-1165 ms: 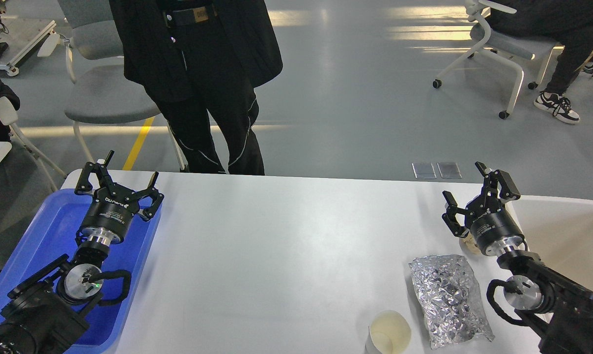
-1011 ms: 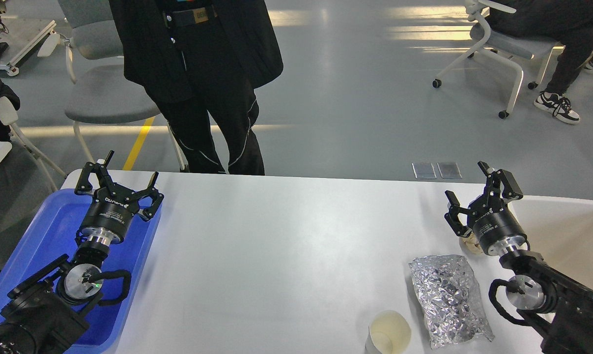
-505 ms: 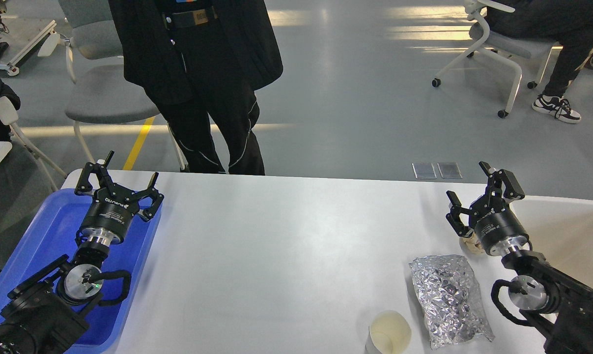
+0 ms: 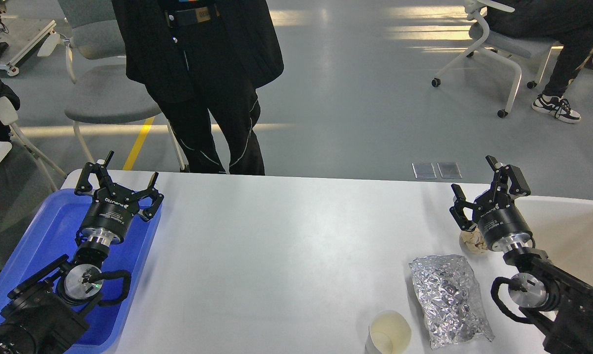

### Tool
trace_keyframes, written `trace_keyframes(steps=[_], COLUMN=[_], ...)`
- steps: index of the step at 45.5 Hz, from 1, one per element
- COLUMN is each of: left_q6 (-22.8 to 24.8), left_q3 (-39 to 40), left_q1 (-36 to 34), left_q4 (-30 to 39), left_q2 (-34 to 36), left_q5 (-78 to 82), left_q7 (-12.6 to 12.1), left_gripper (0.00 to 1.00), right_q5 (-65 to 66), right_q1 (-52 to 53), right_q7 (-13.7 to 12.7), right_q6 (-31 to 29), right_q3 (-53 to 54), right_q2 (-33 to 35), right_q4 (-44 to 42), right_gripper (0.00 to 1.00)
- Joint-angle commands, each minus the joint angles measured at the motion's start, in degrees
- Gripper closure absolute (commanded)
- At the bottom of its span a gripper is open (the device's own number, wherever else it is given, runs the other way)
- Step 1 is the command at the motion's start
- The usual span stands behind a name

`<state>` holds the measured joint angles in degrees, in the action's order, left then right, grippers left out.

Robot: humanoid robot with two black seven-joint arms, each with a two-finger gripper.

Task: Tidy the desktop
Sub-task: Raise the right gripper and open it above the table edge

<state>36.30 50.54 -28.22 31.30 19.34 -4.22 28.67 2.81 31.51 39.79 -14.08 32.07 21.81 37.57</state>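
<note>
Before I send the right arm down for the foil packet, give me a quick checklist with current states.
1. Right gripper open and holding nothing: ok.
2. Foil packet lying in the open on the desktop: ok.
3. Paper cup apart from the packet: ok, though close.
4. Small crumpled ball out of the path: not ok, it sits right under the right wrist.
5. Left gripper parked over the blue tray, open: ok.
6. Cream bin empty: cannot tell.

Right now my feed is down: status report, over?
Left gripper and right gripper open, empty. Desktop holds foil bag, paper cup, small crumpled wad. Nothing blocking.
</note>
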Motion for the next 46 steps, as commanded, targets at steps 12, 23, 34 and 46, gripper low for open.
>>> trace_keyframes(steps=[12, 23, 34, 46], left_q6=[0.5, 0.5, 0.5, 0.5], left_q3=[-0.1, -0.2, -0.2, -0.2], left_q1=[-0.1, -0.1, -0.2, -0.2], left_q4=[0.1, 0.1, 0.1, 0.1], left_q2=[0.0, 0.0, 0.0, 0.0], left_q5=[0.2, 0.2, 0.2, 0.2], left_q7=[0.0, -0.1, -0.1, -0.1], left_gripper=[0.00, 0.00, 0.00, 0.00], right_q5=[0.0, 0.0, -1.2, -3.2], right_q1=[-0.7, -0.7, -0.2, -0.9], right_q7=[2.6, 4.9, -1.2, -11.2], right_q6=[1.0, 1.0, -1.7, 7.4], right_q3=[-0.1, -0.6, -0.3, -0.5], right_q2=[1.6, 7.9, 6.7, 10.7], right_q4=[-0.4, -1.1, 0.9, 11.4], right_gripper=[0.00, 0.00, 0.00, 0.00])
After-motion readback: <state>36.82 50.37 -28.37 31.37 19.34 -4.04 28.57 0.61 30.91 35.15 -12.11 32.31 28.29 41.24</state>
